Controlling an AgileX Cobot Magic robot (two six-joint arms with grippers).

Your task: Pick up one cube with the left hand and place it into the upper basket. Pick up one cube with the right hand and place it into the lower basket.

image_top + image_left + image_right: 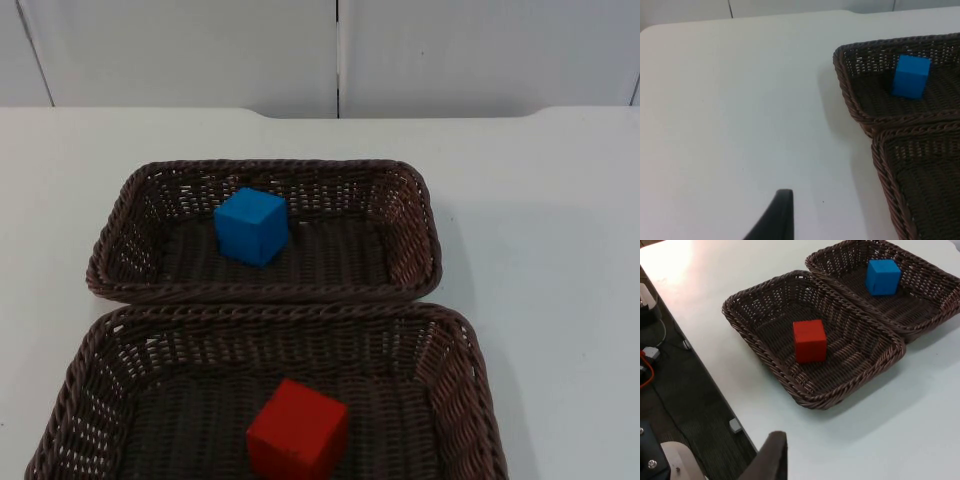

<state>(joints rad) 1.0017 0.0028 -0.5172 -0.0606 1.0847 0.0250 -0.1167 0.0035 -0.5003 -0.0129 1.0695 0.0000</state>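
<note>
The blue cube (251, 226) sits on the floor of the upper basket (110, 270), in its left half, turned a little so that one vertical edge faces the top camera. A cube has no long axis. The red cube (298, 429) sits in the lower basket (462, 345), near the middle, turned in a similar way. The two baskets touch along their long sides.

From the left gripper (776, 220) the blue cube (910, 76) is well apart, far across bare table (740, 100). From the right gripper (771, 455) the red cube (809, 341) is ahead, inside the nearer basket (760, 357), with the blue cube (882, 276) beyond it. Of each gripper one fingertip is seen, so I cannot tell how wide it stands.
</note>
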